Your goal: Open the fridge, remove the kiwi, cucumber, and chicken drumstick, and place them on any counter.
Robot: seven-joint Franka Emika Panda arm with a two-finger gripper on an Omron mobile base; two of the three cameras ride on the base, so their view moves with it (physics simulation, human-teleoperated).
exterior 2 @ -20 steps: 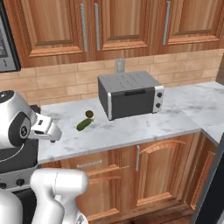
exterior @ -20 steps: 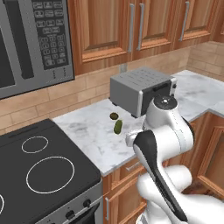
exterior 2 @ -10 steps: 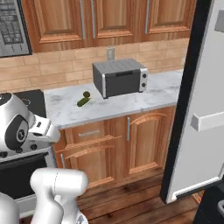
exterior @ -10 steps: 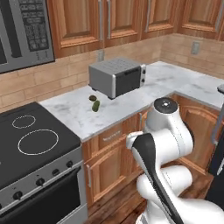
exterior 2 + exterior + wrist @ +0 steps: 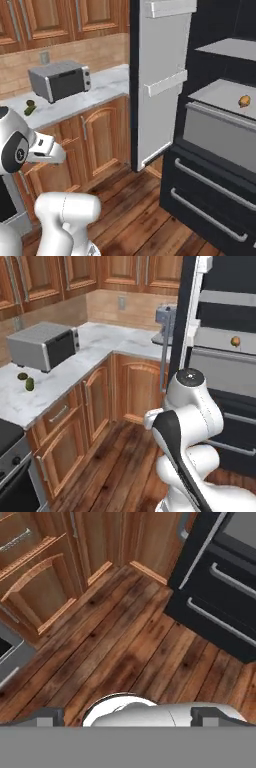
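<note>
Across the kitchen's right side stands the fridge (image 5: 210,130), black, its left door (image 5: 160,80) swung wide and showing a pale grey inner face with door shelves. Inside, on a grey shelf above the two lower drawers (image 5: 210,200), lies the chicken drumstick (image 5: 244,101), a small orange-brown lump, alone on that shelf. On the white marble worktop (image 5: 100,351) to the left, a grey toaster oven (image 5: 42,346) sits near the wall; just in front of its left end lie the kiwi (image 5: 22,376), dark and round, and the cucumber (image 5: 30,384), a green oval, close beside each other. Farther along the worktop, next to the fridge, stands a small grey appliance (image 5: 165,315). Brown wooden cabinets (image 5: 135,386) run under the worktop, and more hang above it. The open door juts out between the worktop corner and the fridge interior. The pincer (image 5: 125,718) points down at the wooden floor (image 5: 125,647), its two dark tips spread wide apart with nothing between them, well away from all three foods.
</note>
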